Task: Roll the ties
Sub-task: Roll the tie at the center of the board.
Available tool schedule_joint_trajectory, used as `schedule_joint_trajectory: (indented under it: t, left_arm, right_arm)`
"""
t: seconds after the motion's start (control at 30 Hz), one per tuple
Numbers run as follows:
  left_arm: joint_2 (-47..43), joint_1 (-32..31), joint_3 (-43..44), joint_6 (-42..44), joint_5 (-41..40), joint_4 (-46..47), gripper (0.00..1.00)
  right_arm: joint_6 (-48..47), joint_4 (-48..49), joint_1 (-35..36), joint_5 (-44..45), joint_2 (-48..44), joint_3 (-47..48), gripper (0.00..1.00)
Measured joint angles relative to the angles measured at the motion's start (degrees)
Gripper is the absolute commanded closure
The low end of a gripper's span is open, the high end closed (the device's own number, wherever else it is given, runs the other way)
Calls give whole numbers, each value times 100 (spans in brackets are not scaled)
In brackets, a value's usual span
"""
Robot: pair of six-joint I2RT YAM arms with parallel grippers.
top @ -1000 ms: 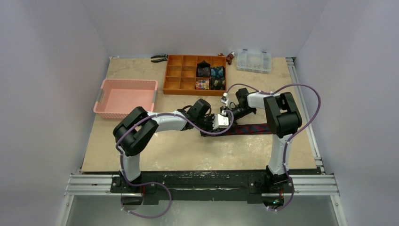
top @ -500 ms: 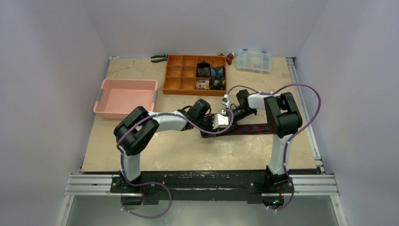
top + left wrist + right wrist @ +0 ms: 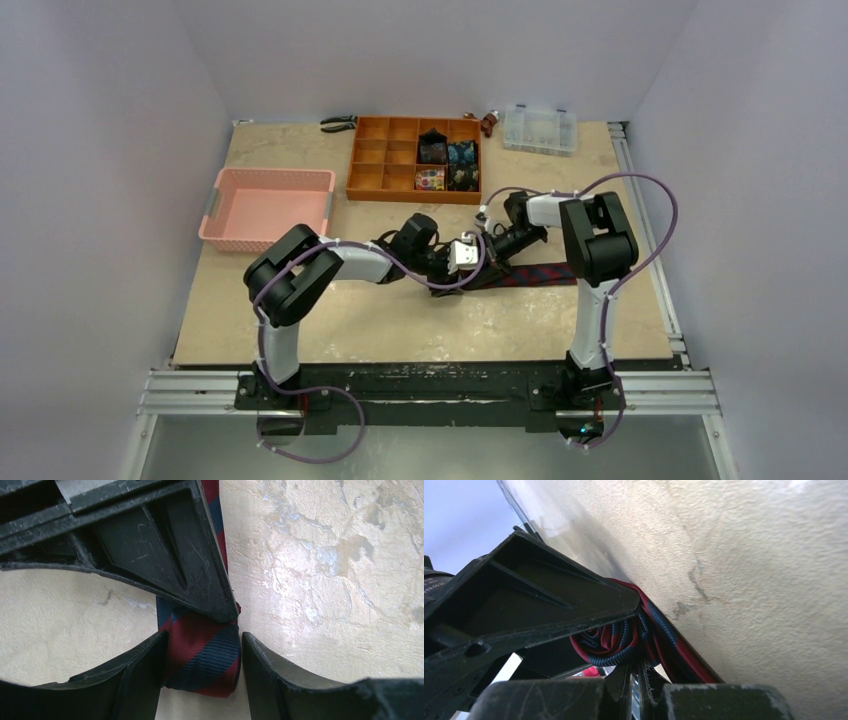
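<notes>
A navy tie with red diagonal stripes (image 3: pixel 535 272) lies flat on the table right of centre, with its left end rolled up. In the left wrist view the roll (image 3: pixel 202 662) sits between my left gripper's (image 3: pixel 203 637) fingers. The left finger touches the roll and a thin gap shows at the right finger. My right gripper (image 3: pixel 478 258) reaches in from the far side and its black finger (image 3: pixel 165 545) presses on top of the roll. In the right wrist view its pads (image 3: pixel 640 672) are almost together, just under the roll's coiled edge (image 3: pixel 616 647). Several rolled ties (image 3: pixel 447 165) sit in the orange organiser.
An orange divided organiser (image 3: pixel 385 160) stands at the back centre. A pink basket (image 3: pixel 265 208) is at the left. A clear plastic box (image 3: pixel 540 128), pliers (image 3: pixel 338 123) and a small red object (image 3: pixel 488 122) lie along the far edge. Purple cables loop over both arms.
My left arm's forearm and wrist have shifted a little to the left and turned. My right gripper has moved slightly down. The tie's flat part has not moved.
</notes>
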Motion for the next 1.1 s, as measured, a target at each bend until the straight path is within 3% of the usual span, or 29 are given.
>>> schedule_joint_trajectory:
  t: [0.27,0.4,0.6,0.67,1.0,1.07,1.1]
  left_arm:
    - [190,2,302,358,122,-216,82]
    - [192,-11,389,374,-11,-411,92]
    - [114,-63,455,-105,-516,-678,95]
    - [94,-83,509,-282,-695,-804,95]
    - [74,-210,852,-686,-1521,-1447,92]
    - [74,-219,901,-699,-1600,-1550,90]
    - [74,-223,918,-695,-1620,-1593,87]
  right_arm:
    - [-160,-393,-81,-35,210,236,100]
    - [-387,-494,-107,-39,192,328,74]
    - [-601,-289,-238,166,-264,297,54]
    - [-531,-162,-273,168,-487,280,51]
    - [-103,330,-57,144,-516,238,52]
    - [-13,444,39,155,-409,238,63]
    - [24,494,68,149,-365,238,74]
